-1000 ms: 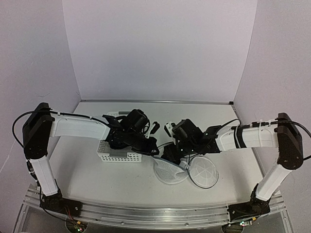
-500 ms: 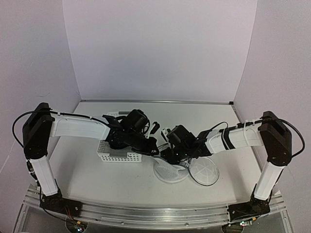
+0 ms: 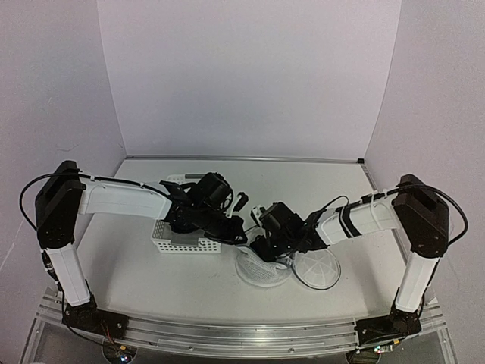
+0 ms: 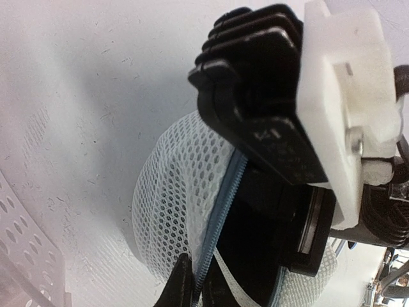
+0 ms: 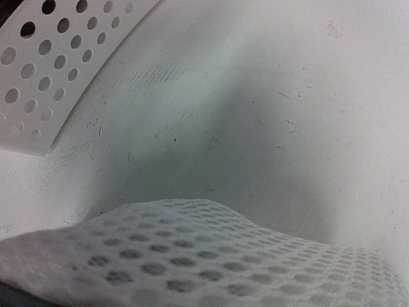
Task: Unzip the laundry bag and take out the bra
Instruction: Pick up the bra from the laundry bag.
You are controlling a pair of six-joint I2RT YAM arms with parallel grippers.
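A: Moved in the last second: your right arm (image 3: 364, 216), lowered, with its right gripper (image 3: 263, 246) now sunk into the mouth of the laundry bag (image 3: 261, 271). Unmoved: your left arm (image 3: 121, 199), stretched over the basket (image 3: 178, 243).

B: Laundry bag, location?

A: One, white mesh, on the tabletop (image 3: 151, 280), just beside the basket's right end. The zipper (image 4: 223, 204), blue-grey, is run open. The round mesh end panel (image 3: 318, 269) lies flat just beside the bag, on its right.

B: Your left gripper (image 4: 199, 293)?

A: Clenched on the laundry bag. The fingertips (image 4: 182, 284) pinch the zipper edge at the near side of the opening, as seen from your left wrist.

B: Right gripper?

A: Body plain in the left wrist view, black with a white block, tilted down into the opening. Its fingers are buried in the bag; whether they are spread or clamped, I cannot tell. Your right wrist view gives only mesh close below, bare tabletop, and a corner of the perforated basket at upper left.

B: The bra?

A: No separate entry. There is a dark mass inside the opening, under your right gripper; bra or gripper parts, I cannot tell.
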